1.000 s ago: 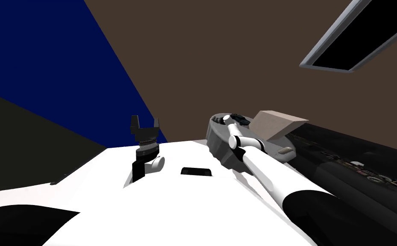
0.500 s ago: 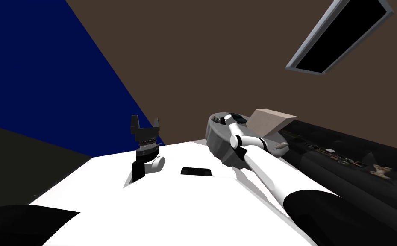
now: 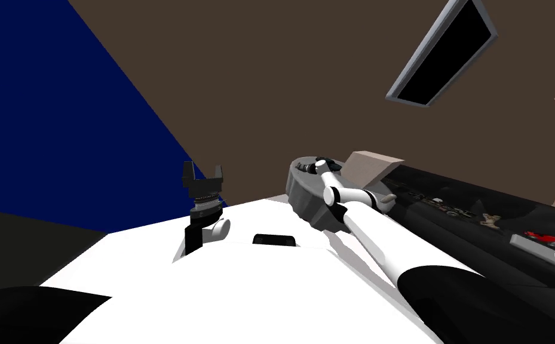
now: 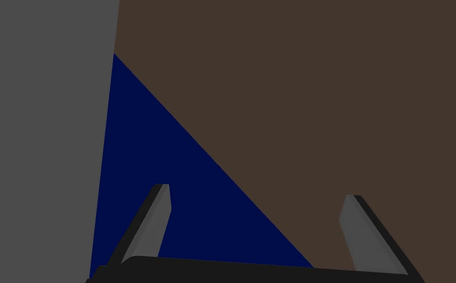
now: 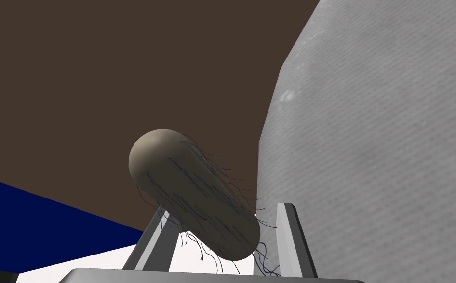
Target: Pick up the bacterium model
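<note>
Brown and dark-blue planes back a grey round slab (image 3: 303,194), over which the right arm reaches. Just beside the slab's grained face, the right gripper (image 5: 224,211) pinches the bacterium model (image 5: 192,191), a tan capsule trailing thin dark hairs. It lies tilted between the two fingers, its rounded end jutting past their tips. Well to the left of the slab, the left gripper (image 3: 204,169) stands raised with its fingers spread wide.

Tan, dark-haired bacterium model (image 5: 192,191)
</note>
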Controlling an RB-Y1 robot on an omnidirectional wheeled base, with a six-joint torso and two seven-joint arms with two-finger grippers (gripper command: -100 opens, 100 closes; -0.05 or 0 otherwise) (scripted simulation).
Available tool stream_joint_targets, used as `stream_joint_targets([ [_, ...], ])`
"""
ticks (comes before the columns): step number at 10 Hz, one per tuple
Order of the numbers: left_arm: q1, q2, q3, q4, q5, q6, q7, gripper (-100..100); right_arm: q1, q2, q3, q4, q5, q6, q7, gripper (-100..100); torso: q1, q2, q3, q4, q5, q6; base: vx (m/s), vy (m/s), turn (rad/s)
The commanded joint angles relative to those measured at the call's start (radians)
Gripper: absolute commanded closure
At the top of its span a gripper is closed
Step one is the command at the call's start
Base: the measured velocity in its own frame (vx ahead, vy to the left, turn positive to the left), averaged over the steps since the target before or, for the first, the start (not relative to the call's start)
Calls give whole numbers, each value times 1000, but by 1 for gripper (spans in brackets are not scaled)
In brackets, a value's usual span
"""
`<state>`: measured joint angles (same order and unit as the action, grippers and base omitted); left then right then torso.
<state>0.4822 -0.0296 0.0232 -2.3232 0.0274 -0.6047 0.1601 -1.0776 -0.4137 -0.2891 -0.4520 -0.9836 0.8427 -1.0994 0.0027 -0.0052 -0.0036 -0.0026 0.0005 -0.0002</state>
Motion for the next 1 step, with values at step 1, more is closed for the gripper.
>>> stream_joint_targets([
  [1, 0, 0, 0, 0, 0, 0, 0, 0, 0, 0, 0, 0, 0, 0, 0, 0, 0, 0, 0, 0, 0, 0, 1, 7, 7],
])
